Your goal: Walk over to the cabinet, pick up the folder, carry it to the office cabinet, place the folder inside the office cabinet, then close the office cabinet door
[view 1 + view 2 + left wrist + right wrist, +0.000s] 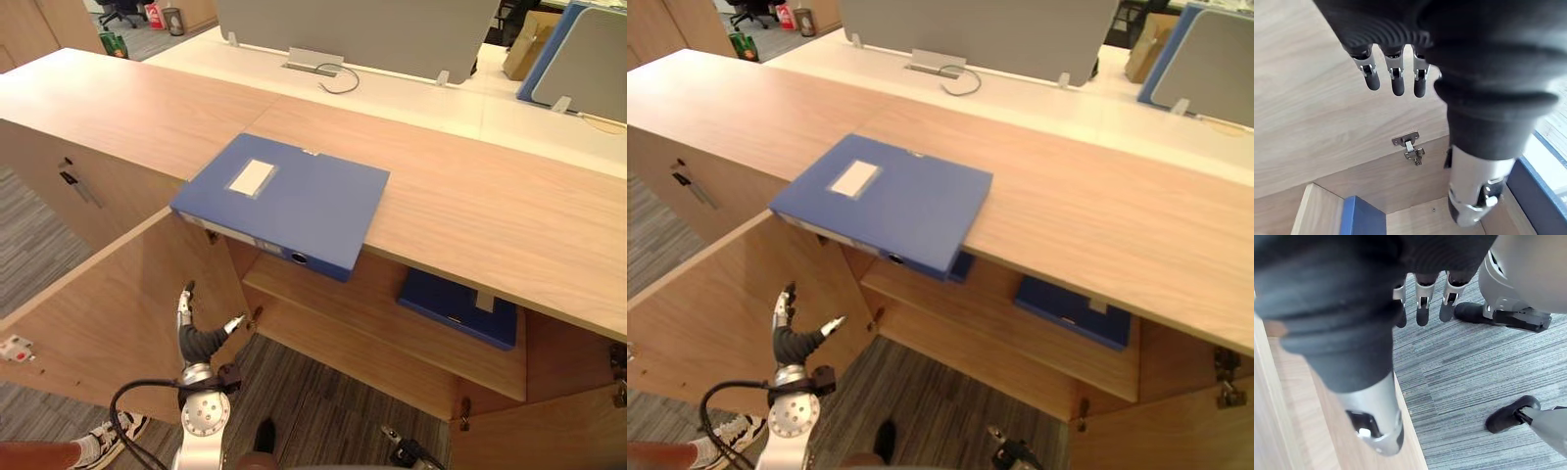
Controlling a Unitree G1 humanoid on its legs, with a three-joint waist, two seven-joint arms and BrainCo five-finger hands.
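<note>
Folder (284, 201) overhanging cabinet top (470, 196) edge, left robot hand (196, 341) below, fingers straight

Blue folder (284, 201) lies flat, apparently overhanging cabinet top (490, 196).

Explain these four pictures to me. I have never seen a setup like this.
This is a humanoid robot with two hands. Two pictures come from cameras in its head, looking down; two from its wrists, looking along each hand. A blue folder lies flat on the cabinet top, its near side jutting past the front edge. Below, a door stands open, with a second folder on the shelf. The left hand is raised by that door, open and empty. The right hand hangs over carpet, also empty.
</note>
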